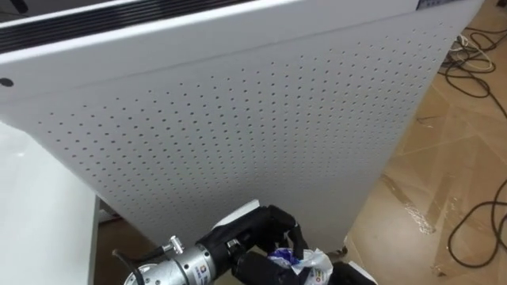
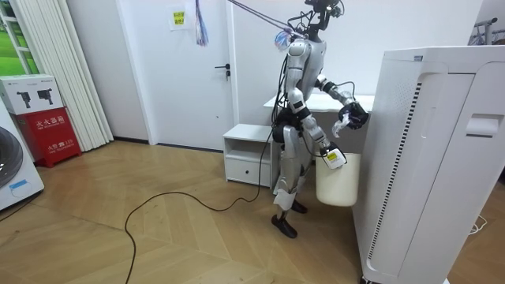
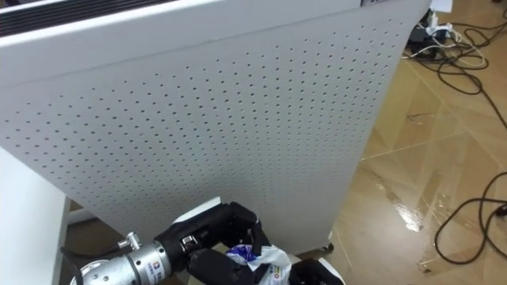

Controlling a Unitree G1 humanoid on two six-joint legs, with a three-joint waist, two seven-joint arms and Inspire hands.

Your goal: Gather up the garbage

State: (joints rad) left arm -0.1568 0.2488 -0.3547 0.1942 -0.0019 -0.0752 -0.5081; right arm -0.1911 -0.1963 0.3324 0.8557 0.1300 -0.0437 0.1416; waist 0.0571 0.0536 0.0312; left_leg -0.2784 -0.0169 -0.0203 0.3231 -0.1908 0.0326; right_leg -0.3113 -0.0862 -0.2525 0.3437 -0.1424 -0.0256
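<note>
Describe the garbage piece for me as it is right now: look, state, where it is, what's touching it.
The garbage is a crumpled wrapper, white with blue print, seemingly thin plastic or foil, bunched into a loose wad. The left hand holds it with dark fingers curled round it, close in front of the white perforated panel, near its lower edge. In the room view it is off the floor, roughly over the pale bin.

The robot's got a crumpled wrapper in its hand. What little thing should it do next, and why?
Probably lower the left hand toward the white bin, so the wrapper can drop in. That hand is closed round the wrapper, and in the room view the bin sits just below it.
</note>
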